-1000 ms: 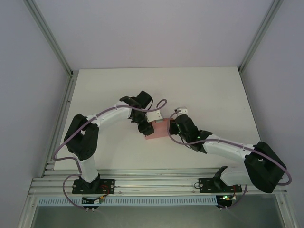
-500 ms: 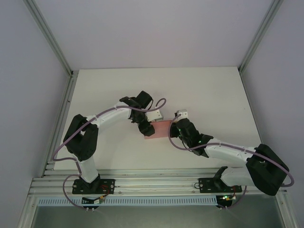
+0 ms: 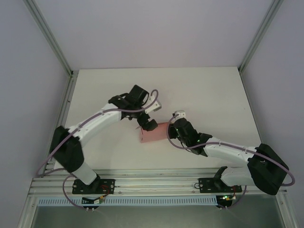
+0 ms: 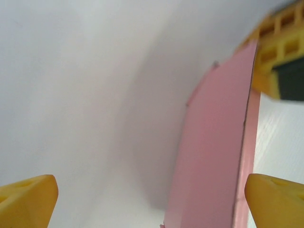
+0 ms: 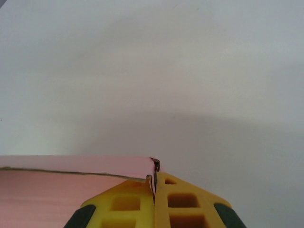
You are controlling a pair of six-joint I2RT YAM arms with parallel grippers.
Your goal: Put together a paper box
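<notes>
1. The paper box is found just below the centre of the overhead view, held above the white table. Its upper left edge is covered by the left gripper and its right end by the right gripper.
2. Whether the pink piece is folded shut or only creased cannot be made out, as its inside is hidden.
3. In the left wrist view the paper box is cut off by the lower edge of the frame. The left gripper is seen as two blurred yellow fingertips in the lower corners, spread wide and released. The pink panel stands between them, nearer the right-hand one, and contact there cannot be judged.
4. At the upper right of that view, a yellow finger of the right gripper is seen against the panel's top.
5. In the right wrist view the right gripper is clenched at the bottom centre, with a corner of the paper box pinched between its fingers. The sheet is cropped at the lower left.
</notes>
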